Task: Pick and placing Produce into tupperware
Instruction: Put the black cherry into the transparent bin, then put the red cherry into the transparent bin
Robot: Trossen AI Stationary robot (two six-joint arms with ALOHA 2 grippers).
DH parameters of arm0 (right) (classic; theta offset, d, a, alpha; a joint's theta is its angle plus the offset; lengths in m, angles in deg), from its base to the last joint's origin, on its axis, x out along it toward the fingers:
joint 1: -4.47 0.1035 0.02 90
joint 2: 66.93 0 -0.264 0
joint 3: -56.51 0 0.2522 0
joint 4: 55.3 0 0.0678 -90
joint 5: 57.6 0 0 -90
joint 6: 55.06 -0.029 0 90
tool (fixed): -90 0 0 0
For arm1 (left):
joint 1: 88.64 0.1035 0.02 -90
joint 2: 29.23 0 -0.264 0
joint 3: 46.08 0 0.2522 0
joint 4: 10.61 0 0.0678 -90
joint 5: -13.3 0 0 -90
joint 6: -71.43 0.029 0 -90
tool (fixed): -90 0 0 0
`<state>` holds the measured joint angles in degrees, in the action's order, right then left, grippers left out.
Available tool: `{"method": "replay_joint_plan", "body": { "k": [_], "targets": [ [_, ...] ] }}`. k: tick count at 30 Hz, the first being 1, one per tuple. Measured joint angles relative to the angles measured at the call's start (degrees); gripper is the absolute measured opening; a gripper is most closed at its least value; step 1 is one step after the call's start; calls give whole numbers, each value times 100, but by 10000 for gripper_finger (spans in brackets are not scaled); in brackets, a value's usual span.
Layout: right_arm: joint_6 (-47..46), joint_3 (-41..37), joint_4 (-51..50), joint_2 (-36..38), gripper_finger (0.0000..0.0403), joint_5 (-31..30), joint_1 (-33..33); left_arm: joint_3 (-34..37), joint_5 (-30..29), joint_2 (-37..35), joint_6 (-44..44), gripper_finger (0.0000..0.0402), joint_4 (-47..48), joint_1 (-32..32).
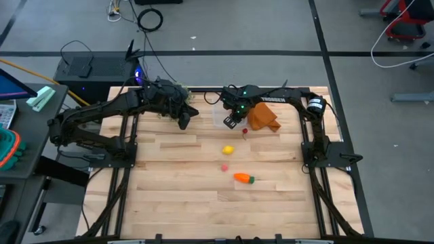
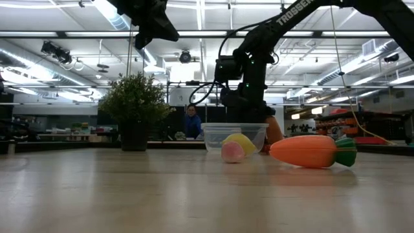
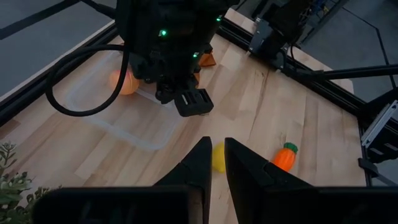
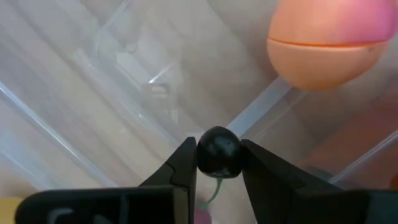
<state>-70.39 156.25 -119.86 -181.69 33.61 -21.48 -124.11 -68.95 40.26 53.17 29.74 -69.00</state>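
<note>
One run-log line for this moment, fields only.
right pincer: shut on dark berry, above tupperware | left pincer: raised, holds nothing | in tupperware: peach fruit | on table: lemon, carrot

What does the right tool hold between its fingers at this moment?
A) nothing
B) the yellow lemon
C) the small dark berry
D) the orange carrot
C: in the right wrist view the right tool pinches the dark berry above the clear tupperware, while the lemon and carrot lie on the table.

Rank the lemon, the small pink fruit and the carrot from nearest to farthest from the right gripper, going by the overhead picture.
From the right gripper, over the clear box:
1. Lemon, mid-table, just beyond the box.
2. Pink fruit, past the lemon.
3. Carrot, farthest toward the table's front.
</note>
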Motion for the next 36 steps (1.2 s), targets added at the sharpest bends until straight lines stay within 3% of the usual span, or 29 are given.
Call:
{"method": "replay_joint_plan", "body": {
  "k": [12, 24, 36],
  "targets": [
    [50, 0, -134, 0, 78, 2, 0, 0, 2, 1, -17, 48, 0, 0],
    [67, 9, -192, 0, 106, 4, 15, 0, 2, -1, -17, 51, 0, -2],
    [197, 444, -291, 48, 117, 7, 39, 0, 2, 0, -17, 53, 2, 0]
  ]
}}
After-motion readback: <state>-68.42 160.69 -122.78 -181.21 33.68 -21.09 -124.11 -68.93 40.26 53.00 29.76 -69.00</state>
